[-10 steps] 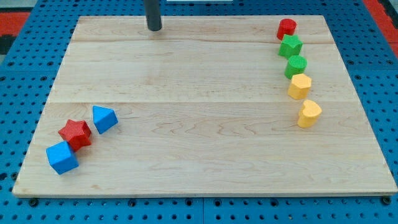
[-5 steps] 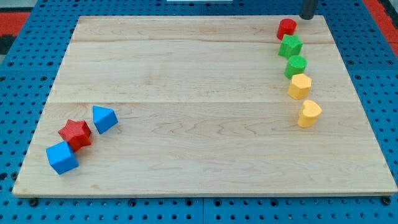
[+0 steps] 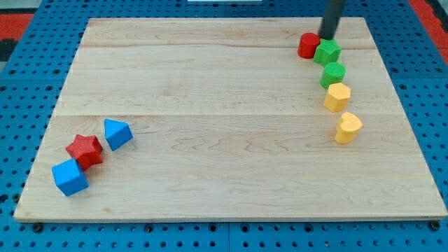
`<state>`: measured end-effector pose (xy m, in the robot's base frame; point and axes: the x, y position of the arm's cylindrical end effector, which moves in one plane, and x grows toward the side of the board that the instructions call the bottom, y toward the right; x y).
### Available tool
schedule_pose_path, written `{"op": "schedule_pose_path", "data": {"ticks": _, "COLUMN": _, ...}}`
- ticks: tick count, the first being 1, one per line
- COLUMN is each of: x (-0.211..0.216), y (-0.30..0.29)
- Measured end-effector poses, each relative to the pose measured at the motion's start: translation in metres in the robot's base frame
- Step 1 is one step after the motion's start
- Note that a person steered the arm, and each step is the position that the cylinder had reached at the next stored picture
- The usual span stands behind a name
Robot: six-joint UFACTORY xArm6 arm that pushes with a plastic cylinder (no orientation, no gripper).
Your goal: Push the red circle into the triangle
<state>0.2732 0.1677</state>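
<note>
No brand, label or writing can be read anywhere on the wooden board [image 3: 224,161] or on the blue pegboard [image 3: 21,105] around it.

Nearest the view's bottom, at about 8 o'clock on the board, sits a cluster of three: the blue cube [image 3: 69,178] lowest, the red star [image 3: 85,150] touching it at its 1 o'clock, and the blue triangle [image 3: 117,133] just beside the star, at its 2 o'clock.

Well apart from them, on the board's 3 o'clock side, a column of blocks climbs toward the view's top: the yellow heart [image 3: 347,128] first, the yellow hexagon [image 3: 337,96] near it at its 11 o'clock, then the green circle [image 3: 333,74] touching the hexagon, then the green star [image 3: 326,52].

The red circle [image 3: 308,45] lies at the star's 10 o'clock, touching it — far across the board from the blue triangle.

Farthest back, the dark rod comes down from the view's top edge, leaning slightly. My tip [image 3: 327,36] rests on the board at about 2 o'clock of the red circle, just beside it and right above the green star. It is a plain rod end — nothing to spread or pinch.
</note>
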Motion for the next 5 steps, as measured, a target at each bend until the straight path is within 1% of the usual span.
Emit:
{"op": "schedule_pose_path", "data": {"ticks": 1, "x": 0.012, "y": -0.079}}
{"op": "schedule_pose_path", "data": {"ticks": 2, "x": 0.027, "y": -0.138}}
{"op": "schedule_pose_path", "data": {"ticks": 3, "x": 0.041, "y": -0.145}}
{"op": "schedule_pose_path", "data": {"ticks": 4, "x": 0.064, "y": -0.171}}
{"op": "schedule_pose_path", "data": {"ticks": 5, "x": 0.070, "y": -0.204}}
